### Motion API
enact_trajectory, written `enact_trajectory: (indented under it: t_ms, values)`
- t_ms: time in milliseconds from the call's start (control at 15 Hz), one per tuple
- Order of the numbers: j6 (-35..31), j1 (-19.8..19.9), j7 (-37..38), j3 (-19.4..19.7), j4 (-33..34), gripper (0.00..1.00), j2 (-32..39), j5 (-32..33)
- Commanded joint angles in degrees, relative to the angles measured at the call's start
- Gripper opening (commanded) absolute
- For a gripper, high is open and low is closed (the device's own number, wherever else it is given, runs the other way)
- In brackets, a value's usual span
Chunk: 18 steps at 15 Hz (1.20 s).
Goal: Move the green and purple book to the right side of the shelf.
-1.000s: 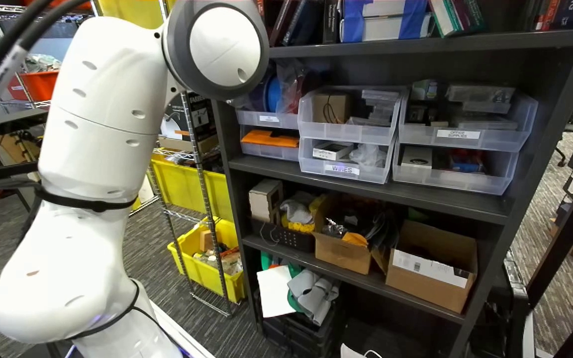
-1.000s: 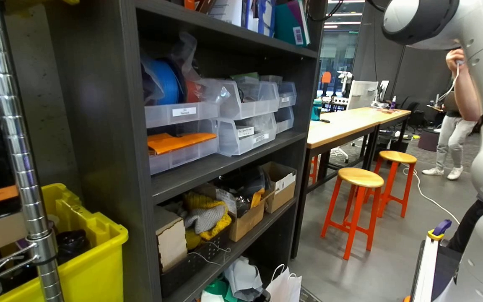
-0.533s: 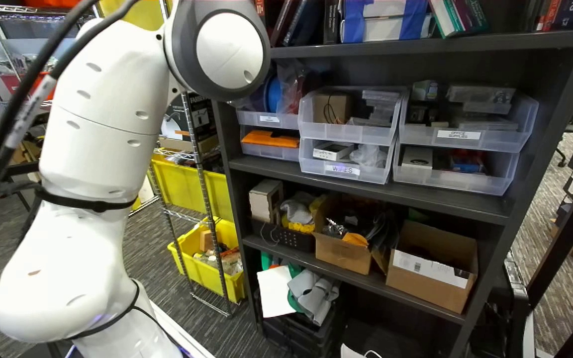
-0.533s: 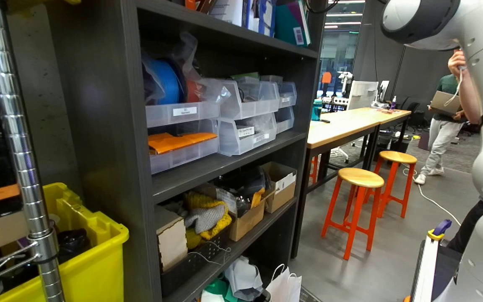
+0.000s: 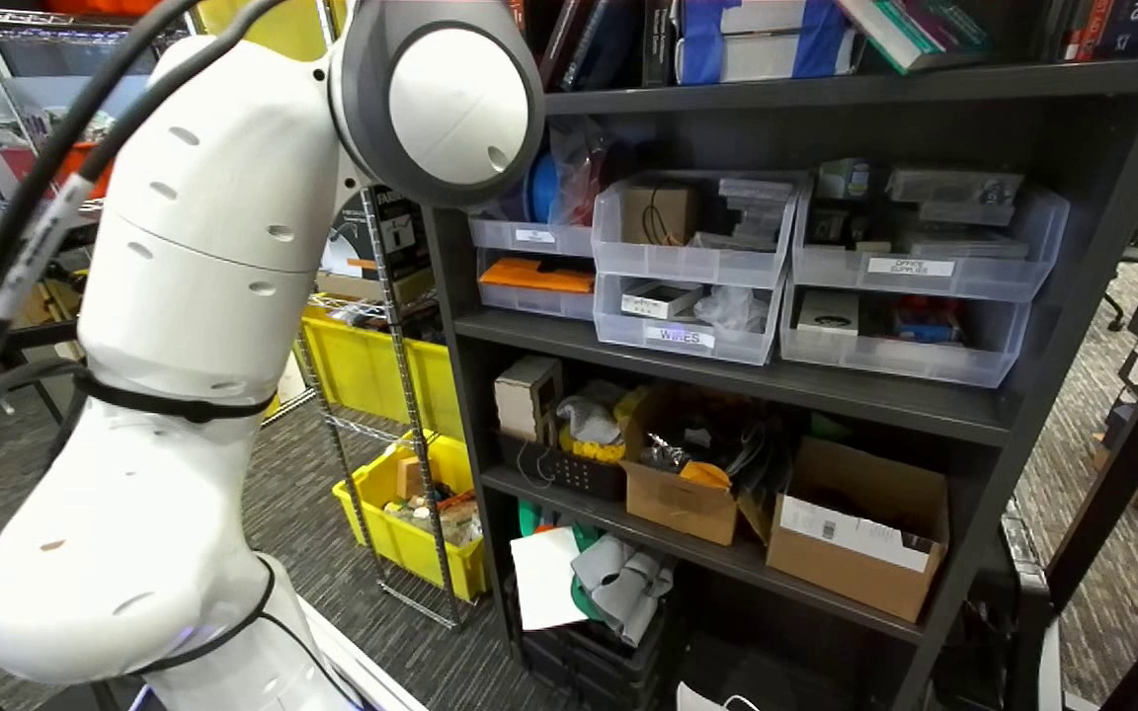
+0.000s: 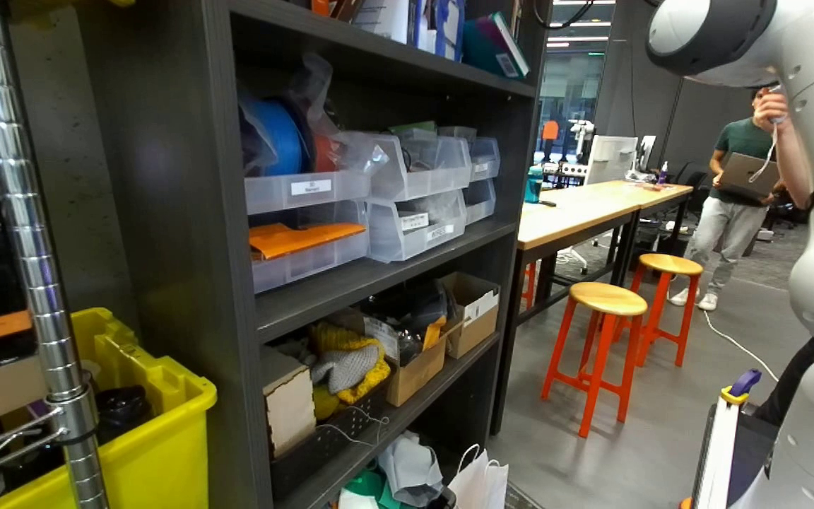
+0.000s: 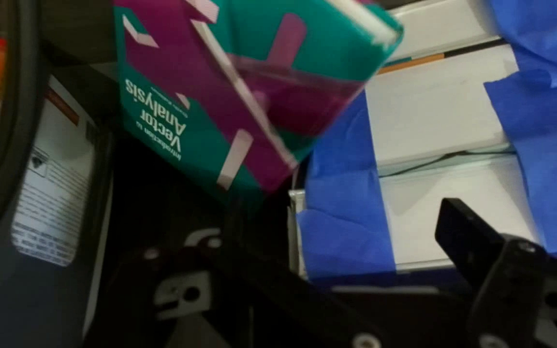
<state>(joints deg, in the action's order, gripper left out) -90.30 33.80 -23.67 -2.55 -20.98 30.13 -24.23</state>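
The green and purple book (image 7: pixel 182 96) leans at a strong tilt on the upper board of the dark shelf (image 5: pixel 826 94). It is beside the stack of white books with blue tape (image 7: pixel 433 101). The book also shows at the top of both exterior views (image 5: pixel 925 35) (image 6: pixel 495 46). My gripper (image 7: pixel 348 210) is open in the wrist view, with nothing held between its fingers. Its left finger is dark and lies close to the book's lower corner; I cannot tell whether it touches. The gripper is out of frame in both exterior views.
Orange and dark books (image 5: pixel 1088 30) stand at the board's right end. Clear plastic bins (image 5: pixel 692 247) and cardboard boxes (image 5: pixel 860 523) fill the boards below. A wire rack with yellow bins (image 5: pixel 381 385) stands beside the shelf. A person (image 6: pixel 732 191) stands in the background.
The book has tipped to a steeper lean, its lower end shifting right in an exterior view. The arm has shifted slightly. The person in the background has walked left.
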Motion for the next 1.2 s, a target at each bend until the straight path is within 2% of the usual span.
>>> enact_trajectory:
  t_ms: [0,933,1133]
  values:
    - [3.4,1.8,1.7,-0.7,-0.6,1.0,-1.3,1.7]
    - [13.6,2.6,5.0,-0.6,0.9,1.0,0.5,3.9]
    - [15.3,2.5,4.6,-0.8,-0.8,1.0,-1.1,3.7]
